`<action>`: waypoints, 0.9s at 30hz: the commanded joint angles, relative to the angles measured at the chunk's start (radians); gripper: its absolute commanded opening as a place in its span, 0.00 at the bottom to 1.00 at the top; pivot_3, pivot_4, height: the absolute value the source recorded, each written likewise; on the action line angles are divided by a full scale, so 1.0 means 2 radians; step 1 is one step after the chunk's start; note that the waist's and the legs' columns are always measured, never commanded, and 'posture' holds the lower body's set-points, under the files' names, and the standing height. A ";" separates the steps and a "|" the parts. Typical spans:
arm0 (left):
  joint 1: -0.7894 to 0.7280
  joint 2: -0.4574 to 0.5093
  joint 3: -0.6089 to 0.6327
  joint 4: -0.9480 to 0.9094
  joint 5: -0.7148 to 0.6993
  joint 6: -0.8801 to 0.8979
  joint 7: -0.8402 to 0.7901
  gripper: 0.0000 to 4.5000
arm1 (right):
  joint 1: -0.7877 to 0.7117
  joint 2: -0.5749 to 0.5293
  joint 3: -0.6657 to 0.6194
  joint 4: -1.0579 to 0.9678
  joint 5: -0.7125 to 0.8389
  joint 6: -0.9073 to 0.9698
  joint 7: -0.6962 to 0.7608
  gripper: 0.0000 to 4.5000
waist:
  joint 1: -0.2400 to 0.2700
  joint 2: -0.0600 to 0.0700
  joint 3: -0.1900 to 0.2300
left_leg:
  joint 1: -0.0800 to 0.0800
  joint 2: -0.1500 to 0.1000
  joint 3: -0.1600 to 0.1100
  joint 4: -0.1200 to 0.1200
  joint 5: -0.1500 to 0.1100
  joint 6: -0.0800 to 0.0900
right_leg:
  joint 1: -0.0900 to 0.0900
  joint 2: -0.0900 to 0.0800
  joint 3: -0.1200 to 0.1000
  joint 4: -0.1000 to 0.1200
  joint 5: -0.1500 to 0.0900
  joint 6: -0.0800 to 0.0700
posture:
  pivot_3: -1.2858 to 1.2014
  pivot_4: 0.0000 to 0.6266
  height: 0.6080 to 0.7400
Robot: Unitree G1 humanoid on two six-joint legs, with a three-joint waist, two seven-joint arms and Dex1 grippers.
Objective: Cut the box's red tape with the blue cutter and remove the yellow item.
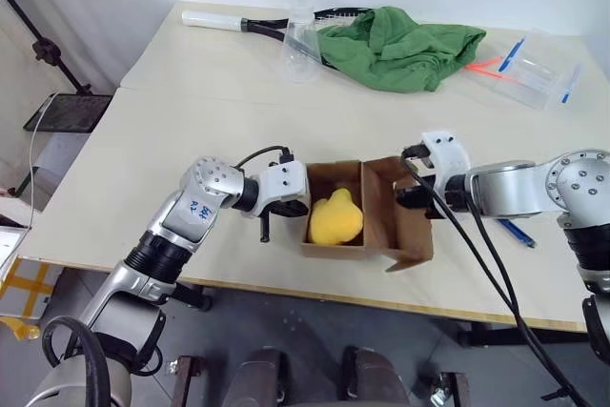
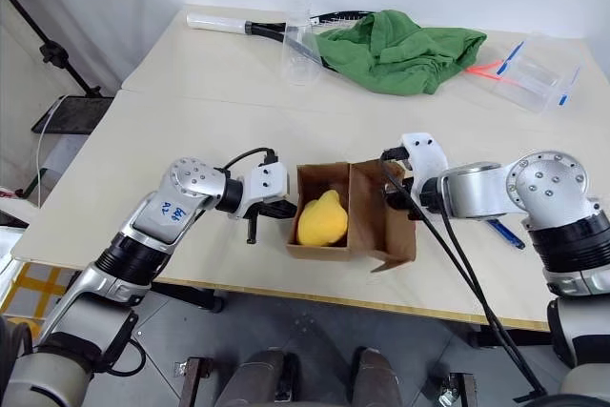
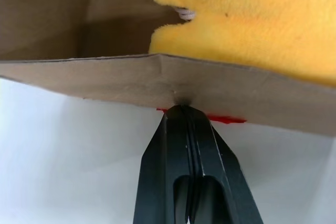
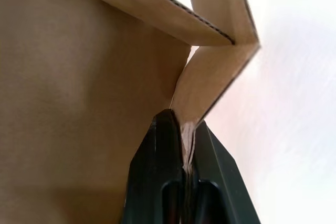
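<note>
We have the box [image 1: 367,212] near the front edge of the counter [image 1: 191,121], flaps open, and it is our landmark. On its left side, the left gripper [image 1: 286,205] presses in against the wall, its fingers [image 3: 184,161] closed flat together with nothing between them, tips touching the cardboard edge. Just under that edge, in the left wrist view, we catch a sliver of the red tape [image 3: 226,119]. On the box's right side, the right gripper [image 4: 182,135] has a flap pinched: its fingers [image 4: 157,171] are nearly together with a cardboard edge clamped between them, the flap folding up and outward.

Inside the box sits the yellow item [image 1: 335,220], soft and rounded, filling the left half of the opening and poking a little above the rim; the left wrist view has it right behind the wall the fingers touch.

To the right of the box, lying on the counter and partly behind the right arm, there is the blue cutter [image 1: 516,233], well clear of both grippers.

Farther back from the box, toward the counter's far edge, we see a crumpled green cloth [image 1: 400,47], a clear plastic cup [image 1: 298,45] left of it, and a racket [image 1: 248,24] with a white handle running under the cloth. To the far right lies a clear plastic packet [image 1: 529,69] with thin light blue sticks.
</note>
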 commanded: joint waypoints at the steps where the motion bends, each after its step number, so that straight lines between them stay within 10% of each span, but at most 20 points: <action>1: -0.012 0.002 -0.004 -0.011 -0.004 0.020 -0.015 0.00 | 0.001 -0.004 -0.027 -0.028 -0.054 0.014 0.071 0.22 | 0.001 0.000 0.000 | 0.000 0.000 0.000 0.000 0.000 0.000 | 0.000 0.000 0.000 0.000 0.000 0.000 | 0.52 0.24 1.00; 3: -0.015 0.004 -0.002 -0.010 -0.004 0.034 -0.019 0.00 | 0.000 -0.004 -0.037 -0.033 -0.083 0.017 0.104 0.37 | 0.001 0.000 0.000 | 0.000 0.000 0.000 0.000 0.000 0.000 | 0.000 0.000 0.000 0.000 0.000 0.000 | 0.52 0.24 1.00; 11: -0.027 0.024 0.019 -0.006 -0.011 0.065 -0.026 0.54 | 0.001 -0.061 -0.055 -0.028 -0.239 0.003 0.288 1.00 | 0.001 0.000 0.000 | 0.000 0.000 0.000 0.000 0.000 0.000 | 0.000 0.000 0.000 0.000 0.000 0.000 | 0.52 0.24 1.00; 18: -0.030 0.067 0.076 -0.041 -0.068 0.094 -0.053 0.99 | 0.028 -0.143 -0.082 -0.019 -0.349 -0.057 0.471 1.00 | 0.000 0.000 0.000 | 0.000 0.000 0.001 0.000 0.000 0.000 | -0.001 0.000 0.001 0.000 0.000 0.000 | 0.52 0.24 1.00; 27: -0.083 0.008 0.099 -0.099 -0.141 0.139 -0.020 0.99 | 0.077 -0.198 -0.149 -0.036 -0.419 -0.096 0.590 1.00 | 0.003 0.000 0.001 | 0.000 -0.001 0.000 0.000 0.000 0.000 | 0.000 0.000 0.001 0.000 0.000 0.001 | 0.52 0.24 1.00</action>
